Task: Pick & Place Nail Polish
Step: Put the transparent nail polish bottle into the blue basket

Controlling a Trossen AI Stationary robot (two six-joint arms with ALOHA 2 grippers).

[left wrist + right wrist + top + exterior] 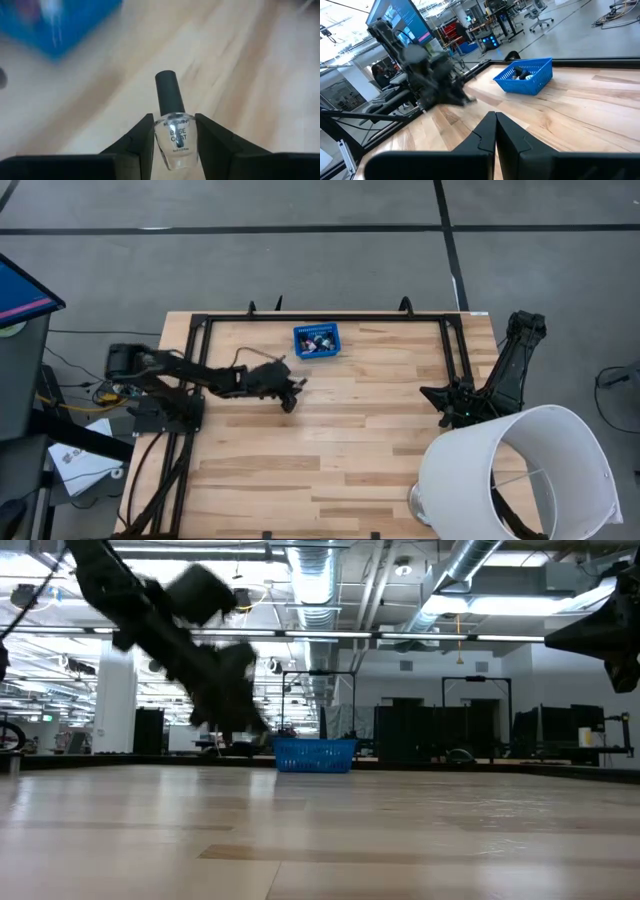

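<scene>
My left gripper (290, 398) is shut on a clear nail polish bottle (174, 135) with a slim black cap, above the table's middle left and near of the blue mesh basket (317, 341). The basket stands at the table's far edge and holds several small bottles (521, 74). My right gripper (495, 125) is shut and empty at the table's right side (447, 395). In the low view my left gripper (235, 715) is blurred above the table. My left gripper pinches the clear bottle's glass body (172, 131) between its two fingers, one on each side. The black cap (168, 92) sticks out past the fingertips. The bottle is lifted clear of the table.
A large white lampshade (520, 475) stands at the table's near right corner. A black frame (320, 318) runs along the table's far and side edges. Bare wood (330, 460) lies in the middle and near parts.
</scene>
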